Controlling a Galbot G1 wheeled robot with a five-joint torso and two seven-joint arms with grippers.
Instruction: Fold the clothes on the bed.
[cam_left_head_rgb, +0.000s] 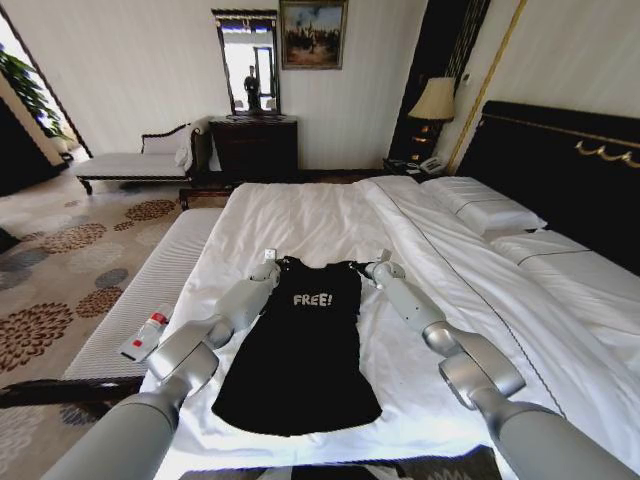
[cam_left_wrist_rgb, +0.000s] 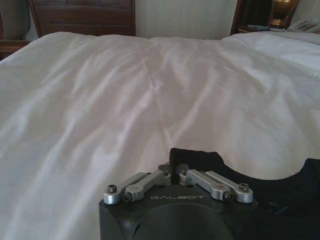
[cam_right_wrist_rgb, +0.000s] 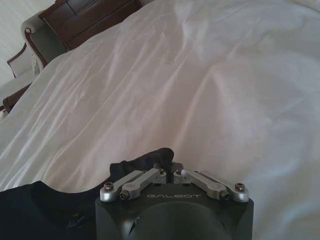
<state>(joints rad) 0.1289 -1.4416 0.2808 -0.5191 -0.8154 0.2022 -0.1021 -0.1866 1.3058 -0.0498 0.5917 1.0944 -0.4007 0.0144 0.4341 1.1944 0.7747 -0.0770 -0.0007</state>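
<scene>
**Gripping both shoulders of the T-shirt on the bed**

Lying flat on the white sheet of the bed (cam_left_head_rgb: 330, 215), the black T-shirt (cam_left_head_rgb: 300, 350) is seen in the head view with its long axis running from 6 to 12 o'clock, collar toward 12 and hem toward 6. The white "FREE!" lettering (cam_left_head_rgb: 312, 299) is read upright on the chest. The sides appear folded in, so the shape is narrow at the top and wider at the hem.

The left gripper (cam_left_head_rgb: 268, 262) is placed at the shirt's 11 o'clock corner, the right gripper (cam_left_head_rgb: 377, 265) at its 1 o'clock corner. In the left wrist view the left gripper (cam_left_wrist_rgb: 175, 172) is seen drawn together on a raised fold of black fabric; the right wrist view shows the right gripper (cam_right_wrist_rgb: 166, 164) likewise pinched on a lifted bit of cloth, with the collar beside it.

A dark dresser (cam_left_head_rgb: 254, 146) and a pale chaise (cam_left_head_rgb: 135, 162) are seen past the bed. A lamp (cam_left_head_rgb: 433, 100) stands at 1 o'clock, pillows (cam_left_head_rgb: 485, 205) at 2 o'clock.
</scene>
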